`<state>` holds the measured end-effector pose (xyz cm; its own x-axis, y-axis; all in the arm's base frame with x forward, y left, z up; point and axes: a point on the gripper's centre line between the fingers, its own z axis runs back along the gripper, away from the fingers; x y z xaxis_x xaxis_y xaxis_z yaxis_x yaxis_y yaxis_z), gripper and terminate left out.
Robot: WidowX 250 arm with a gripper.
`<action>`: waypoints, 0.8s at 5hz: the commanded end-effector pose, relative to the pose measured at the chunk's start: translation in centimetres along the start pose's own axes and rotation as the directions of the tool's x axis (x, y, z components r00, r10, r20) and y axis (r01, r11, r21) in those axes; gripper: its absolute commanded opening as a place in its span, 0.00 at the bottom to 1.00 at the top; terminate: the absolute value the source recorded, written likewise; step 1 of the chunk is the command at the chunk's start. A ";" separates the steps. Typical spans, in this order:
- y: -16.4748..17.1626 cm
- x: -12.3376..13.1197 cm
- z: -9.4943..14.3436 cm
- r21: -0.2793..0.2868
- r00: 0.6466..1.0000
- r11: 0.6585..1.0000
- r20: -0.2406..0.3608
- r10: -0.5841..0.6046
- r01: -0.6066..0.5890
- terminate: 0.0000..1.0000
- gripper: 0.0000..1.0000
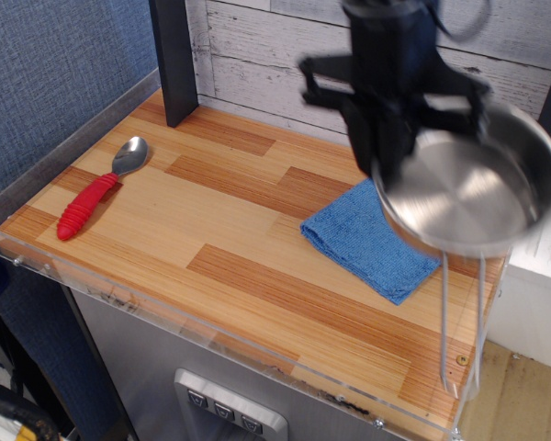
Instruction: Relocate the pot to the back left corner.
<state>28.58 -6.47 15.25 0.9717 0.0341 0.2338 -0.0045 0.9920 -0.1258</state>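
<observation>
The pot (473,188) is a shallow shiny steel pan held tilted in the air above the right end of the table, over the blue cloth (372,239). Its thin wire loop handle (461,322) hangs down below it. My gripper (392,156) is shut on the pot's left rim. The back left corner (179,115) lies where the dark post (173,57) meets the whitewashed plank wall, far to the left of the pot.
A red-handled metal spoon (96,191) lies at the left side of the striped wooden tabletop (211,220). A clear acrylic lip (165,322) runs along the front edge. A white unit (542,276) stands off the right end.
</observation>
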 end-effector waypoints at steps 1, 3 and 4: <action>4.9 2.5 3.5 0.020 0.980 0.987 0.124 0.155 -0.158 0.00 0.00; 10.2 4.4 3.0 0.049 0.943 0.949 0.143 0.302 -0.311 0.00 0.00; 12.8 4.5 1.7 0.072 0.924 0.924 0.110 0.366 -0.375 0.00 0.00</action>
<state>33.18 6.32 14.35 0.8861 0.4099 0.2164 -0.3909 0.9117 -0.1262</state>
